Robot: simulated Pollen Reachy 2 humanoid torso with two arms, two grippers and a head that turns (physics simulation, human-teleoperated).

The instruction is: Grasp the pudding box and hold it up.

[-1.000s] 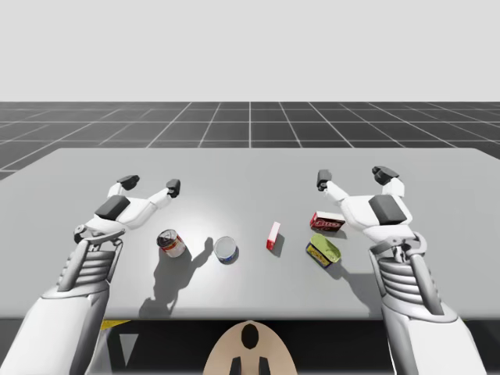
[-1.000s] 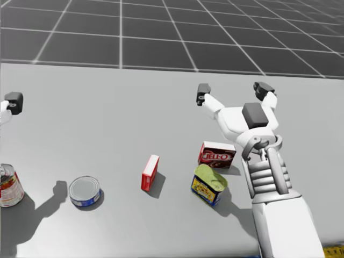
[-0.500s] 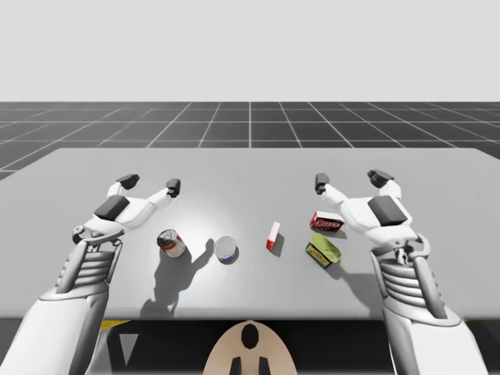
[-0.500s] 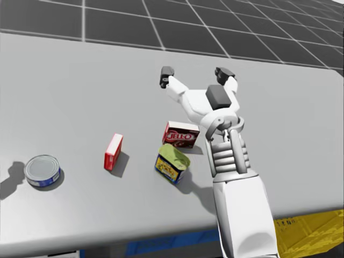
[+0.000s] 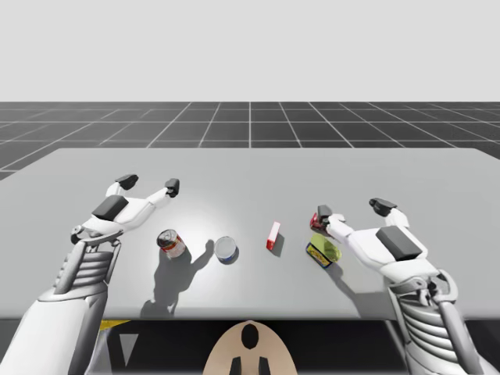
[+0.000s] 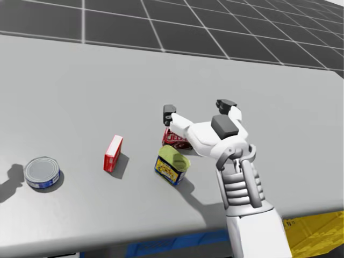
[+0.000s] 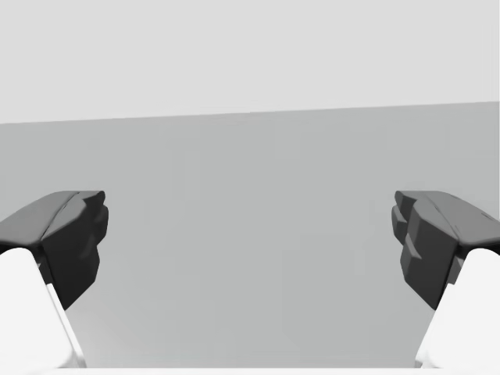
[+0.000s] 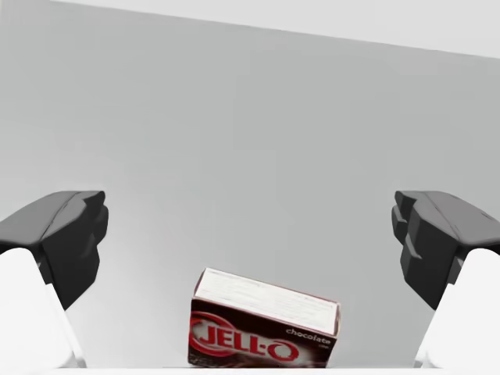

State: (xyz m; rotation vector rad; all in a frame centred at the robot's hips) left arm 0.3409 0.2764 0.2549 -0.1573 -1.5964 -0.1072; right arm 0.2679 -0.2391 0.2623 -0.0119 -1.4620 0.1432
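The pudding box [image 8: 266,328] is a dark brown and red box lying on the grey table [image 5: 250,168]. In the right wrist view it lies low between the fingers and neither touches it. My right gripper [image 5: 352,209] hovers open over it, and one finger hides most of the pudding box [image 5: 315,223] in the high view. In the head view the right gripper [image 6: 198,107] partly hides the pudding box [image 6: 174,138]. My left gripper [image 5: 150,183] is open over bare table at the left, with nothing between its fingers [image 7: 66,234].
A green-topped blue and yellow tin [image 6: 171,164] sits just in front of the pudding box. A small red box [image 6: 113,153] stands on edge to its left. Further left are a blue-labelled can [image 5: 226,250] and a red-labelled can [image 5: 171,244].
My right arm has drawn back toward the table's near edge, bringing its open gripper over the pudding box. My head turned right early on. The left arm stayed put.
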